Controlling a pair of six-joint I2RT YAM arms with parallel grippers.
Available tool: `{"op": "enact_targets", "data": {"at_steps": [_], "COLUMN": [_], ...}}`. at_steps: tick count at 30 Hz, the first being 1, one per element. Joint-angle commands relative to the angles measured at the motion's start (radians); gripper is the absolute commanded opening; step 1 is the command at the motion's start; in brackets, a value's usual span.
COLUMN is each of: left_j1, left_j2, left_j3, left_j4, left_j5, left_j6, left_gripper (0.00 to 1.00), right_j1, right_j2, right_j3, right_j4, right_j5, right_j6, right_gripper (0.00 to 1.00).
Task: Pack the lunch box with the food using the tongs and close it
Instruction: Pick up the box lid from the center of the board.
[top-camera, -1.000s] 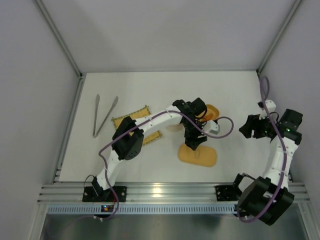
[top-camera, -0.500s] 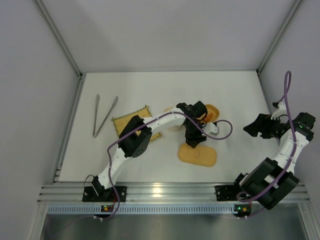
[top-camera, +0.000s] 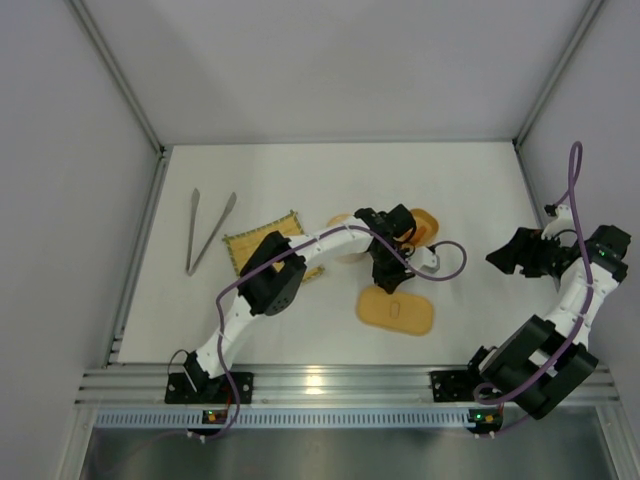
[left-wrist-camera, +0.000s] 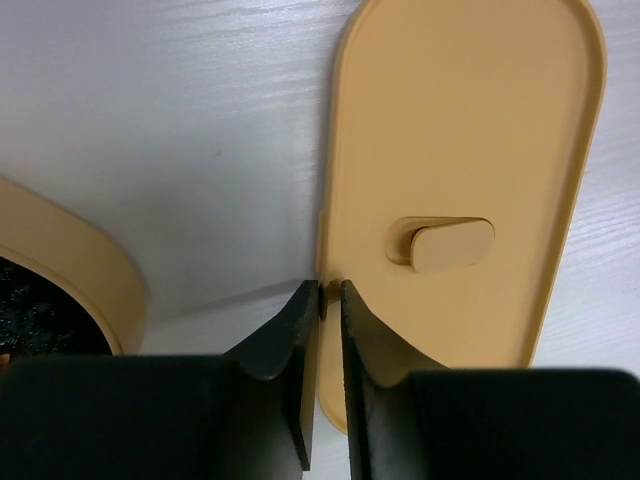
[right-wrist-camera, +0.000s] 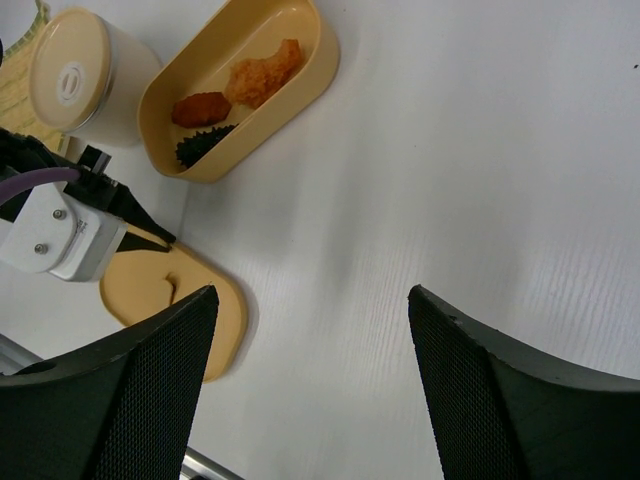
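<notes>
Jaws of the left gripper (left-wrist-camera: 322, 292) pinch the rim of the lid (left-wrist-camera: 460, 130) at lower centre, the right gripper (right-wrist-camera: 310, 300) gapes empty, lunch box (right-wrist-camera: 262, 138) beside a white canister (right-wrist-camera: 85, 80) near the centre.

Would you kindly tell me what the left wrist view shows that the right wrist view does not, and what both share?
Only left wrist: nothing. Only right wrist: the right pincer wide open and holding nothing, a white canister, and the reddish-brown piece and orange-tan piece in the lunch box. Both: the left pincer gripping the lid by its rim, jaws nearly together, the lunch box's rim and the dark food inside it.
</notes>
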Motion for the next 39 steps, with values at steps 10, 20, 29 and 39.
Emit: {"op": "enact_targets", "data": {"at_steps": [10, 20, 29, 39], "left_j1": [-0.022, -0.022, -0.024, -0.01], "left_j2": [-0.02, -0.187, -0.233, -0.234], "left_j3": [-0.051, -0.131, -0.134, -0.1], "left_j4": [0.012, 0.123, 0.241, 0.326], "left_j5": [-0.025, -0.094, -0.164, -0.217], "left_j6": [-0.104, -0.216, -0.279, -0.332], "left_gripper": [0.0, 0.0, 0.0, 0.0], "right_j1": [-0.01, -0.01, -0.01, -0.01], "right_j2": [0.0, 0.006, 0.006, 0.017], "right_j3": [0.045, 0.024, 0.014, 0.008], "right_j4": [0.0, 0.024, 0.031, 0.032], "right_j5": [-0.046, -0.054, -0.051, -0.048], "right_j6": [-0.038, -0.03, -0.032, -0.035], "right_gripper": [0.75, 0.75, 0.75, 0.75]}}
